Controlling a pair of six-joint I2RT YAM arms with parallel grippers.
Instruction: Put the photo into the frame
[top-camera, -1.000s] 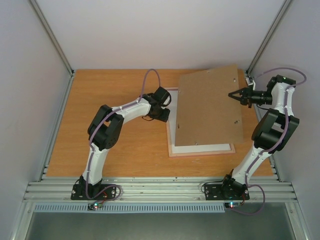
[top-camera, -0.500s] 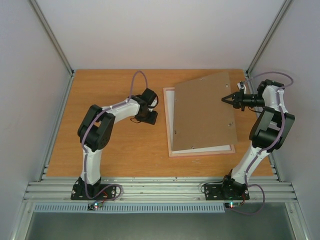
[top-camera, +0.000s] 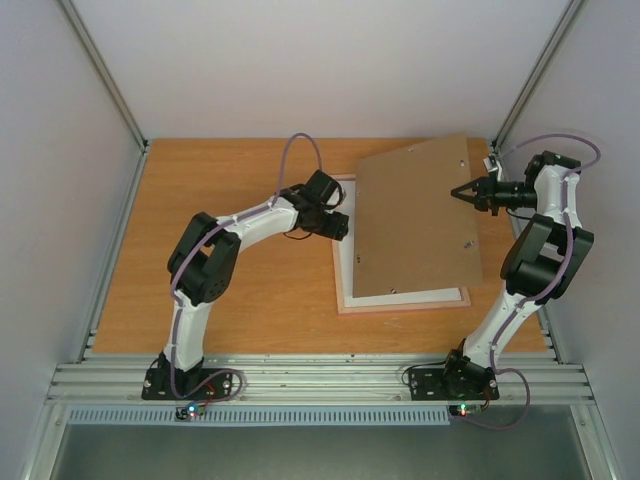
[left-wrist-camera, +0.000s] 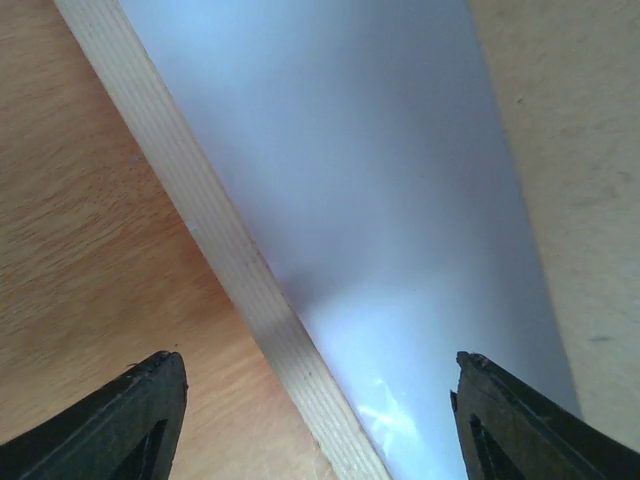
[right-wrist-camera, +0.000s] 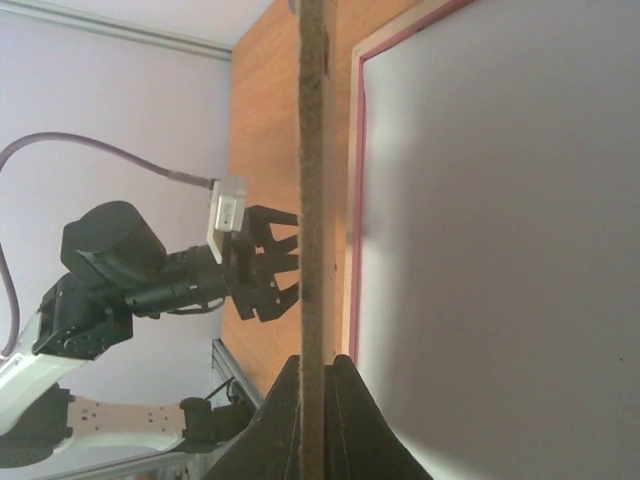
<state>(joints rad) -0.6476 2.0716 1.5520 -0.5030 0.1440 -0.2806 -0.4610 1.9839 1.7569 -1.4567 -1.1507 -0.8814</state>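
The right end effector (top-camera: 458, 191) pinches the far right edge of the thin brown hardboard backing (top-camera: 415, 220), which tilts above the pink-rimmed rectangular frame (top-camera: 405, 305) on the table (top-camera: 250, 290). The left end effector (left-wrist-camera: 315, 365) gapes wide astride the frame's left rim. No photo shows. With so slight a pinch, the backing could slip and slam onto the frame.
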